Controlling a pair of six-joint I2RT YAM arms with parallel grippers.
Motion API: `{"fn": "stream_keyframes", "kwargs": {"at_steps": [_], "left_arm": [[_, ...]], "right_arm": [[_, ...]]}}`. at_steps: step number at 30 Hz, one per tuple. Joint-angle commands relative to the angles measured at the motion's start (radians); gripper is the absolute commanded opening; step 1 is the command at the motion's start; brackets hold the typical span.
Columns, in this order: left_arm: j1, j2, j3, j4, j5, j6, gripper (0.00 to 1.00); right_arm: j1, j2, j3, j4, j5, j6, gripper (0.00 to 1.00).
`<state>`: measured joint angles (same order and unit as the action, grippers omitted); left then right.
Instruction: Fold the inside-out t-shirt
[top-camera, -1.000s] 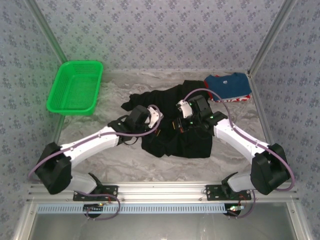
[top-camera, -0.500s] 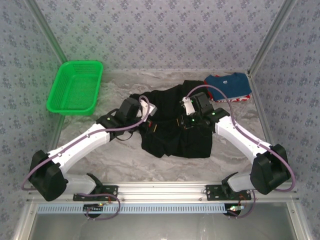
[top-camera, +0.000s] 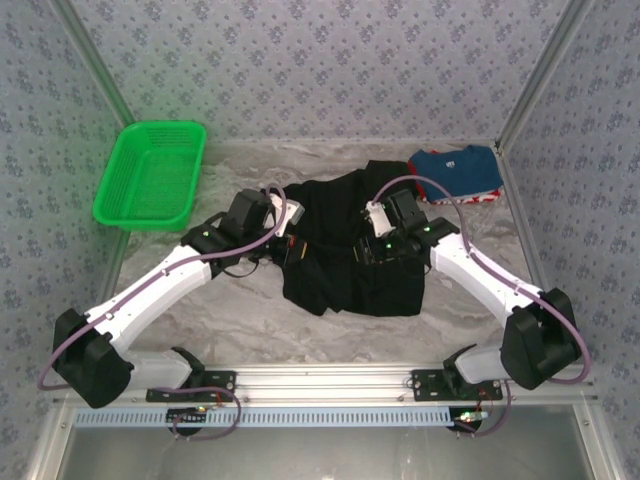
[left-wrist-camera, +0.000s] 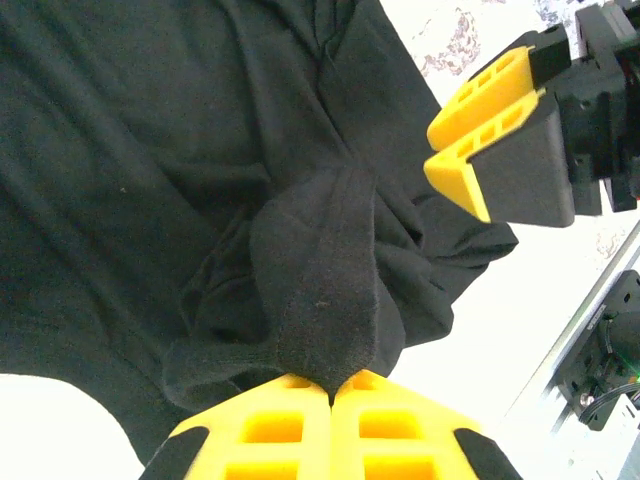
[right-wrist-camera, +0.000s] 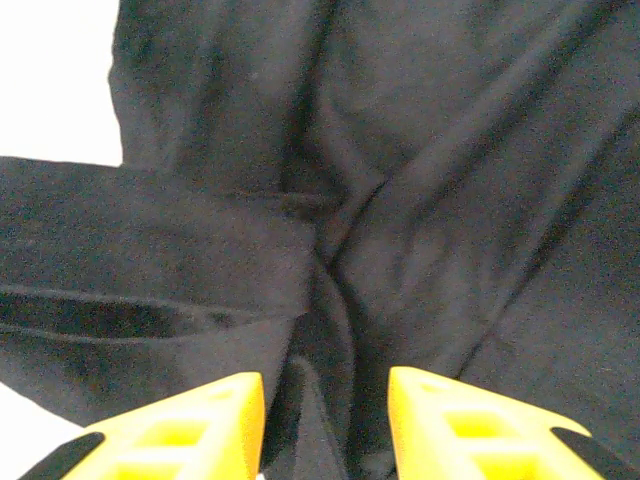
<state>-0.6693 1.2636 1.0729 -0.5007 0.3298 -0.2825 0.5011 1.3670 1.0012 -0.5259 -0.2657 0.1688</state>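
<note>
The green basket (top-camera: 150, 175) sat well off to the left of the t-shirt (top-camera: 350, 270). The black t-shirt lay bunched up in the middle of the worktop (top-camera: 230, 320), not flat yet.

The left pincer (top-camera: 290, 236) was at the t-shirt's left edge. It was pressed together on a small fold of the black cloth. The right pincer (top-camera: 362, 248) was over the middle of the t-shirt. Its fingers were spread, with cloth under them but nothing pinched. A folded blue shirt (top-camera: 457, 172) lay just past the t-shirt's far right corner.

Some things could go wrong, I think. The left pincer had only a little bit of cloth, so a hard pull might make it slip out. The right pincer was above a bunch of creases, so if it shut there it might grab two layers and make a messy fold. The two pincers were close, so they might bump. A big tug on the t-shirt might also drag the blue shirt.

The top view showed the whole t-shirt, the basket and the blue shirt, but the pincer tips were too small there to read. The left wrist view showed the left pincer (left-wrist-camera: 330, 400) biting the fold of the t-shirt (left-wrist-camera: 150, 150), with the right pincer (left-wrist-camera: 440, 148) near the fold. The right wrist view showed the right pincer (right-wrist-camera: 325, 400) spread wide, and creases in the t-shirt (right-wrist-camera: 450, 200) meeting just ahead of it.
</note>
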Motion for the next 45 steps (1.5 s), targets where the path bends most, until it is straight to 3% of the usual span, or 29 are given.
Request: {"fn": "stream_keyframes", "kwargs": {"at_steps": [1,6,14,18,24,28,34,41,45], "left_arm": [[0.005,-0.012,0.038,-0.016,0.023,-0.008,0.0],[0.004,-0.007,0.042,-0.023,0.022,0.001,0.0],[0.008,0.023,0.106,-0.017,0.081,-0.021,0.0],[0.015,0.019,0.167,-0.051,0.095,-0.007,0.0],[0.016,0.049,0.251,-0.139,0.146,-0.006,0.0],[0.017,0.052,0.266,-0.15,0.164,-0.011,0.0],[0.015,0.062,0.283,-0.171,0.145,-0.009,0.0],[0.015,0.069,0.287,-0.171,0.147,-0.017,0.0],[0.014,0.069,0.287,-0.171,0.149,-0.017,0.0]], "right_arm": [[-0.011,0.006,-0.033,0.077,-0.103,0.031,0.49],[-0.03,0.017,-0.048,0.148,-0.145,0.045,0.59],[0.044,-0.135,-0.107,0.204,0.046,-0.111,0.61],[0.052,-0.186,-0.147,0.314,0.042,-0.155,0.65],[0.107,-0.224,-0.191,0.511,0.011,-0.284,0.81],[0.166,-0.216,-0.199,0.637,0.011,-0.354,0.82],[0.206,-0.189,-0.2,0.717,-0.057,-0.38,0.81],[0.229,-0.166,-0.206,0.74,-0.023,-0.388,0.77],[0.249,-0.154,-0.199,0.739,0.043,-0.396,0.54]]}}
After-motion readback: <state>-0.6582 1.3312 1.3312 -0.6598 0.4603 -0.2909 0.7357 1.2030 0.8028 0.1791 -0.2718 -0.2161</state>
